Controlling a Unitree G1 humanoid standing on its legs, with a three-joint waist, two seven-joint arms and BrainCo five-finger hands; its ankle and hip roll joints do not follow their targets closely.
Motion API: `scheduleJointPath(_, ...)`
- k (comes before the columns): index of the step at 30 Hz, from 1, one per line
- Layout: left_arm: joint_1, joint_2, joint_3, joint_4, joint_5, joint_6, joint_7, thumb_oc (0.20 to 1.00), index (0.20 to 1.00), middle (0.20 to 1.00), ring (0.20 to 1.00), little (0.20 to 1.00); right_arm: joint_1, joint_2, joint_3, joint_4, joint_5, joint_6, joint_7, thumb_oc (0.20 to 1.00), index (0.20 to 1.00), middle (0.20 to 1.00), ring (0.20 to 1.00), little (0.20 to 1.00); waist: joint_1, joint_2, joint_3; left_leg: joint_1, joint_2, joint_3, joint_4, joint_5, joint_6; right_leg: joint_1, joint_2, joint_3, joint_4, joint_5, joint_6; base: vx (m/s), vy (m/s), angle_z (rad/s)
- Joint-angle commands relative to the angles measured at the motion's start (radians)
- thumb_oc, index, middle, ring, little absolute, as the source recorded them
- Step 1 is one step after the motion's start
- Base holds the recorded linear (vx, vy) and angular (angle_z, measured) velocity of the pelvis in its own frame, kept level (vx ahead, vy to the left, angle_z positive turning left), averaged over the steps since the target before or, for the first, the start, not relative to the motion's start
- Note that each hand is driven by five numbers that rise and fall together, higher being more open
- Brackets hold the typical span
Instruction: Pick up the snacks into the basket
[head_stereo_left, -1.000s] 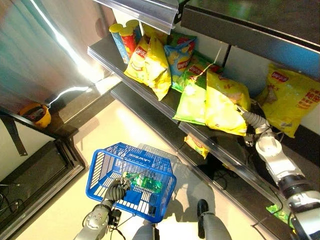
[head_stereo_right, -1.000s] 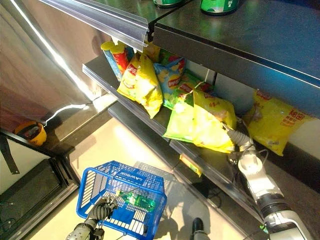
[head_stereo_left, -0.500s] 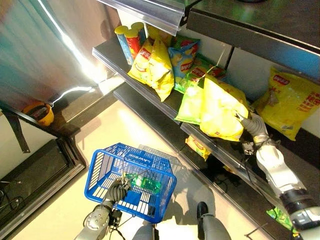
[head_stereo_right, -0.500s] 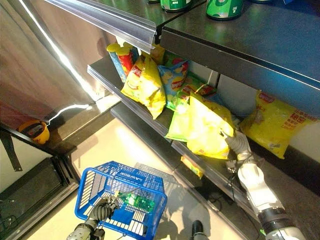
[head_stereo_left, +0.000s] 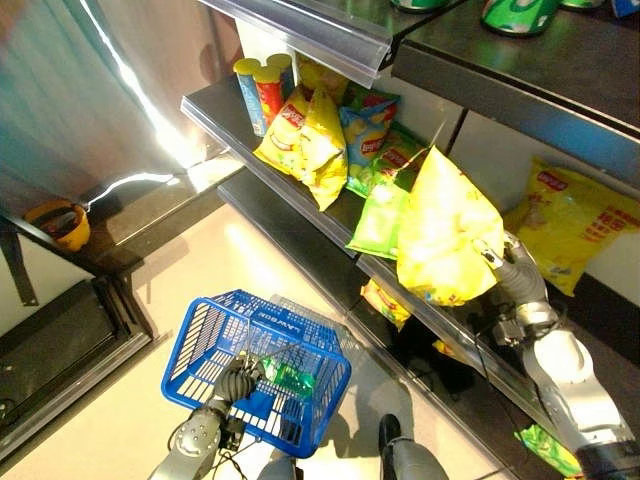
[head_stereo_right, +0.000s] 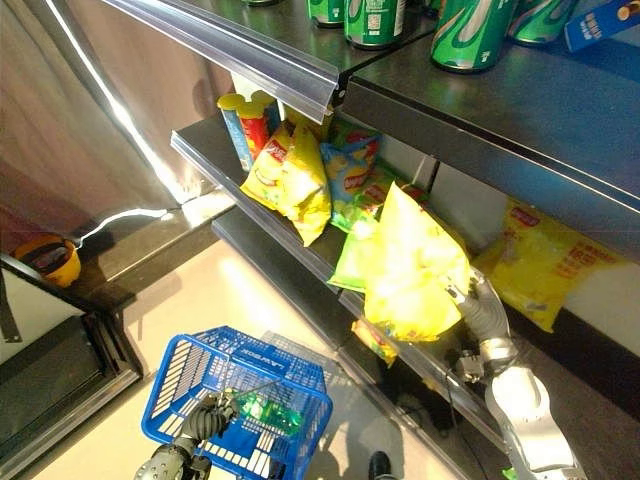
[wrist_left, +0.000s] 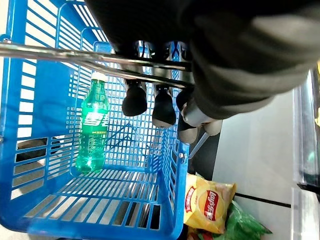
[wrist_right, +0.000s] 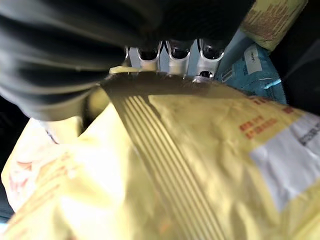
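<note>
My right hand (head_stereo_left: 508, 262) pinches the edge of a large yellow chip bag (head_stereo_left: 445, 232), held up in front of the middle shelf (head_stereo_left: 300, 190); in the right wrist view the fingers (wrist_right: 170, 60) curl over the bag's sealed edge (wrist_right: 165, 150). My left hand (head_stereo_left: 236, 380) is curled round the metal handle (wrist_left: 90, 57) of the blue basket (head_stereo_left: 200, 335) low over the floor. A green soda bottle (wrist_left: 91, 130) lies inside the basket. More chip bags (head_stereo_left: 305, 135) and three tall chip cans (head_stereo_left: 260, 90) stand on the shelf.
A yellow bag (head_stereo_left: 575, 220) lies at the shelf's far right. Green cans (head_stereo_right: 470, 30) stand on the top shelf. A small yellow bag (head_stereo_left: 385, 300) sits on the lowest shelf, and a green one (head_stereo_left: 545, 450) lies lower right. A yellow bowl (head_stereo_left: 55, 222) rests on a dark ledge at left.
My right hand has lifted the yellow chip bag up off the shelf and out toward me. The camera has shifted, showing more of the top shelf. The basket stays in my left hand.
</note>
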Motion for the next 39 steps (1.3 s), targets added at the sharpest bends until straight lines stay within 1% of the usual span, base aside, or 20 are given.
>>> scheduleJointPath(1,-0.083,0.022,0.043,-0.087,0.038,-0.078,0.011,0.200,0.200,0.200,0.200,0.200,0.013,0.012,-0.015,-0.104,0.084,-0.071,0.073,0.200,0.200,0.200,0.200,0.200,-0.021,-0.059,-0.057,0.028,-0.006,0.051,0.146,-0.196,0.005,0.095,-0.036,0.095,-0.255,0.141,0.122,0.01,0.035,-0.06)
scheduleJointPath(4,-0.127,0.017,0.038,-0.062,0.070,-0.079,0.026,0.200,0.200,0.200,0.200,0.200,0.088,-0.016,0.009,-0.150,0.074,-0.053,0.133,0.200,0.200,0.200,0.200,0.200,-0.035,-0.069,-0.062,0.034,-0.003,0.055,0.147,-0.198,0.004,0.097,-0.035,0.097,-0.248,0.138,0.125,0.03,0.029,-0.09)
scheduleJointPath(10,-0.173,0.008,0.029,-0.016,0.084,-0.078,0.041,0.200,0.200,0.200,0.200,0.200,0.153,-0.047,0.056,-0.183,0.087,-0.033,0.196,0.200,0.200,0.200,0.200,0.200,-0.049,-0.079,-0.068,0.039,-0.004,0.057,0.144,-0.198,0.003,0.102,-0.037,0.098,-0.247,0.138,0.129,0.01,0.010,-0.03)
scheduleJointPath(13,-0.194,0.007,0.015,0.006,0.098,-0.078,0.045,0.200,0.200,0.200,0.200,0.200,0.204,-0.093,0.105,-0.188,0.091,-0.010,0.251,0.200,0.200,0.200,0.200,0.200,-0.055,-0.091,-0.074,0.048,-0.003,0.063,0.138,-0.199,0.002,0.109,-0.038,0.101,-0.253,0.142,0.132,0.01,0.025,-0.01)
scheduleJointPath(16,-0.203,0.011,0.002,0.013,0.105,-0.076,0.037,0.200,0.200,0.200,0.200,0.200,0.207,-0.150,0.153,-0.172,0.004,-0.001,0.269,0.200,0.200,0.200,0.200,0.200,-0.055,-0.097,-0.078,0.052,-0.005,0.066,0.139,-0.202,0.003,0.115,-0.042,0.103,-0.261,0.147,0.136,0.00,0.010,0.00)
scheduleJointPath(18,-0.205,0.011,-0.001,0.016,0.103,-0.076,0.037,0.200,0.200,0.200,0.200,0.200,0.203,-0.160,0.171,-0.154,-0.008,0.004,0.273,0.200,0.200,0.200,0.200,0.200,-0.055,-0.100,-0.078,0.051,-0.006,0.066,0.139,-0.201,0.003,0.118,-0.043,0.102,-0.264,0.150,0.136,0.00,0.000,0.00)
scheduleJointPath(20,-0.223,0.012,-0.026,0.021,0.096,-0.078,0.035,0.200,0.200,0.200,0.200,0.200,0.187,-0.176,0.245,-0.092,-0.043,0.021,0.293,0.200,0.200,0.200,0.200,0.200,-0.050,-0.104,-0.079,0.049,-0.010,0.067,0.139,-0.201,0.005,0.119,-0.047,0.102,-0.270,0.155,0.139,0.00,0.000,0.00)
scheduleJointPath(21,-0.223,0.013,-0.025,0.021,0.096,-0.078,0.035,0.200,0.200,0.200,0.200,0.200,0.185,-0.176,0.246,-0.090,-0.043,0.020,0.293,0.200,0.200,0.200,0.200,0.200,-0.051,-0.105,-0.079,0.049,-0.010,0.067,0.139,-0.201,0.005,0.119,-0.047,0.102,-0.270,0.155,0.139,0.00,0.000,0.00)
scheduleJointPath(24,-0.262,0.013,-0.067,0.004,0.078,-0.082,0.030,0.200,0.200,0.200,0.200,0.200,0.097,-0.190,0.416,0.092,-0.204,0.049,0.314,0.200,0.200,0.200,0.200,0.200,-0.031,-0.103,-0.073,0.045,-0.017,0.063,0.140,-0.201,0.009,0.117,-0.051,0.097,-0.272,0.161,0.140,0.00,0.000,0.00)
scheduleJointPath(25,-0.262,0.015,-0.065,0.003,0.078,-0.081,0.030,0.200,0.200,0.200,0.200,0.200,0.092,-0.188,0.420,0.097,-0.205,0.047,0.313,0.200,0.200,0.200,0.200,0.200,-0.033,-0.104,-0.073,0.045,-0.017,0.062,0.140,-0.201,0.009,0.117,-0.051,0.096,-0.272,0.161,0.140,0.00,0.000,0.00)
scheduleJointPath(26,-0.274,0.011,-0.082,-0.012,0.069,-0.083,0.025,0.200,0.200,0.200,0.200,0.200,0.072,-0.171,0.460,0.159,-0.224,0.062,0.321,0.200,0.200,0.200,0.200,0.200,-0.027,-0.101,-0.070,0.041,-0.019,0.059,0.142,-0.199,0.010,0.116,-0.054,0.094,-0.270,0.162,0.139,0.00,0.000,0.00)
scheduleJointPath(28,-0.283,0.012,-0.089,-0.022,0.064,-0.083,0.024,0.200,0.200,0.200,0.200,0.200,0.050,-0.158,0.481,0.193,-0.238,0.062,0.319,0.200,0.200,0.200,0.200,0.200,-0.025,-0.102,-0.067,0.038,-0.020,0.057,0.142,-0.198,0.010,0.115,-0.055,0.092,-0.270,0.162,0.138,0.00,0.000,0.00)
scheduleJointPath(29,-0.312,0.004,-0.115,-0.056,0.042,-0.087,0.019,0.200,0.200,0.200,0.200,0.200,-0.009,-0.112,0.545,0.307,-0.298,0.073,0.307,0.200,0.200,0.200,0.200,0.200,-0.013,-0.095,-0.061,0.031,-0.025,0.050,0.139,-0.193,0.012,0.112,-0.058,0.086,-0.270,0.163,0.137,-0.03,-0.008,0.02)
scheduleJointPath(30,-0.324,0.000,-0.124,-0.072,0.034,-0.087,0.020,0.200,0.200,0.200,0.200,0.200,-0.046,-0.082,0.566,0.348,-0.320,0.071,0.288,0.200,0.200,0.200,0.200,0.200,-0.009,-0.091,-0.057,0.026,-0.027,0.046,0.138,-0.191,0.012,0.108,-0.059,0.083,-0.269,0.164,0.136,-0.03,-0.008,0.03)
scheduleJointPath(31,-0.325,0.002,-0.122,-0.072,0.034,-0.086,0.020,0.200,0.200,0.200,0.200,0.200,-0.051,-0.078,0.569,0.354,-0.321,0.068,0.286,0.200,0.200,0.200,0.200,0.200,-0.011,-0.093,-0.056,0.026,-0.028,0.046,0.139,-0.191,0.012,0.108,-0.059,0.082,-0.268,0.164,0.136,-0.03,-0.012,0.02)
scheduleJointPath(32,-0.353,-0.009,-0.145,-0.100,0.017,-0.090,0.021,0.200,0.200,0.200,0.200,0.200,-0.108,-0.029,0.603,0.437,-0.371,0.075,0.260,0.200,0.200,0.200,0.200,0.200,0.001,-0.085,-0.053,0.017,-0.031,0.039,0.135,-0.187,0.014,0.102,-0.062,0.077,-0.267,0.165,0.136,-0.04,-0.020,0.04)
scheduleJointPath(33,-0.371,-0.014,-0.157,-0.121,0.003,-0.090,0.017,0.200,0.200,0.200,0.200,0.200,-0.144,0.018,0.614,0.507,-0.379,0.076,0.236,0.200,0.200,0.200,0.200,0.200,0.005,-0.081,-0.048,0.010,-0.033,0.033,0.133,-0.183,0.015,0.096,-0.064,0.071,-0.265,0.164,0.135,-0.04,-0.020,0.07)
scheduleJointPath(34,-0.372,-0.013,-0.157,-0.122,0.002,-0.089,0.017,0.200,0.200,0.200,0.200,0.200,-0.147,0.021,0.615,0.512,-0.380,0.073,0.234,0.200,0.200,0.200,0.200,0.200,0.004,-0.083,-0.048,0.009,-0.033,0.033,0.134,-0.183,0.015,0.096,-0.064,0.070,-0.265,0.164,0.135,-0.04,-0.010,0.13)
scheduleJointPath(35,-0.400,-0.018,-0.174,-0.163,-0.018,-0.093,0.019,0.200,0.200,0.200,0.200,0.200,-0.185,0.086,0.620,0.590,-0.384,0.080,0.206,0.200,0.200,0.200,0.200,0.200,0.013,-0.075,-0.044,0.001,-0.039,0.024,0.124,-0.174,0.017,0.087,-0.064,0.067,-0.263,0.165,0.135,-0.03,-0.007,0.17)
scheduleJointPath(39,-0.446,-0.035,-0.225,-0.212,-0.042,-0.089,0.007,0.200,0.200,0.200,0.200,0.200,-0.267,0.185,0.646,0.716,-0.431,0.089,0.144,0.200,0.200,0.200,0.200,0.200,0.030,-0.060,-0.035,-0.010,-0.047,0.008,0.104,-0.159,0.019,0.076,-0.069,0.052,-0.255,0.163,0.133,-0.02,-0.012,0.18)
